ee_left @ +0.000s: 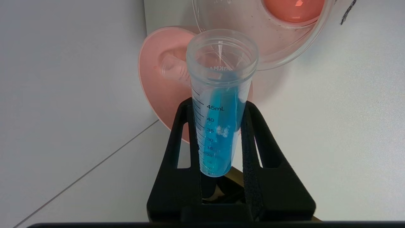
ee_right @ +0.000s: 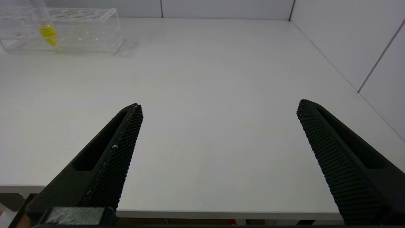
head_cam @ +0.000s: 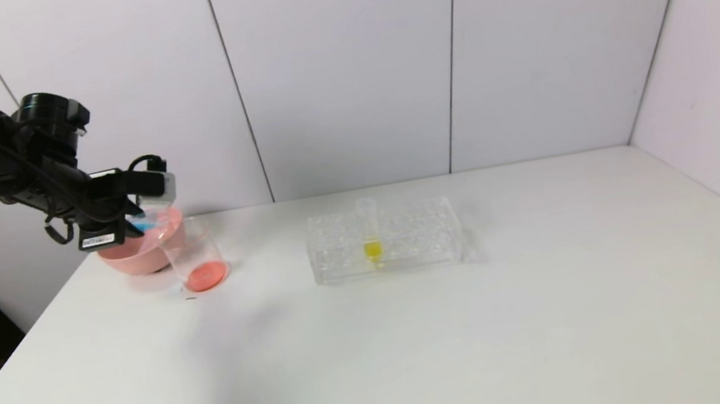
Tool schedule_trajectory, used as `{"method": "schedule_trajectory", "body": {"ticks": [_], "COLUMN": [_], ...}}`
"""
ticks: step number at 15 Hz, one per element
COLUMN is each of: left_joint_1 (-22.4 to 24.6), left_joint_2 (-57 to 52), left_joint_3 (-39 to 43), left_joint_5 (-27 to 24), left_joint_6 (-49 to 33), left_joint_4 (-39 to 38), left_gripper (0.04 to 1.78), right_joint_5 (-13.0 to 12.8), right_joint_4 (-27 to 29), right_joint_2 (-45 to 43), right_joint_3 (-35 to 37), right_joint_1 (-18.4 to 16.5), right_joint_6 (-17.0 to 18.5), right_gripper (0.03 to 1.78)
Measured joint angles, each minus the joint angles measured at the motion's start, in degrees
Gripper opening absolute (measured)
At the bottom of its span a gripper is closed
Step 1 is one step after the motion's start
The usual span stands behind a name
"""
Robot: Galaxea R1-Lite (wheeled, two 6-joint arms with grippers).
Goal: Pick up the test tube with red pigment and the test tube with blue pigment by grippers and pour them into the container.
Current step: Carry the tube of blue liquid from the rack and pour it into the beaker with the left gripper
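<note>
Head view: the left pincer (head_cam: 142, 218) hangs over the pink bowl (head_cam: 123, 260), with the container (head_cam: 195, 257), red liquid in its base, just beside it and a clear rack (head_cam: 384, 240) with a yellow-liquid tube (head_cam: 370, 236) well off toward the right. Left wrist view: only here is writing legible, "45mL" and graduations down to 5 on the test tube with blue pigment (ee_left: 220, 104), which that pincer clamps, its mouth pointing at the container's rim; an empty tube (ee_left: 174, 71) lies in the bowl. Right wrist view: the right pincer (ee_right: 220, 109) stands wide apart above the bare surface (ee_right: 221, 63), holding nothing, with the rack far ahead.
</note>
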Motion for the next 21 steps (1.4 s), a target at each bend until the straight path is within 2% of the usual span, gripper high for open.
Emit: {"method": "schedule_trajectory", "body": {"ticks": [13,16,21], "left_joint_1": [-1.22,-1.96,-2.73], "left_joint_2": [0.20,0.24,0.39], "left_joint_3": [0.00,0.00,0.00], "left_joint_5": [2.02,5.62,8.66], "left_joint_6": [-1.27,-1.79,-1.90], "left_joint_4": [-0.16,-0.02,0.54], "left_gripper": [0.38,0.38,0.38], "right_joint_5": [0.00,0.00,0.00], "right_joint_4": [0.00,0.00,-0.02], "right_joint_2": [0.00,0.00,0.00], "right_joint_3": [0.00,0.00,0.00], "right_joint_1": [0.00,0.00,0.00], "right_joint_6": [0.02,0.00,0.02], "right_gripper": [1.77,1.77,1.78]}}
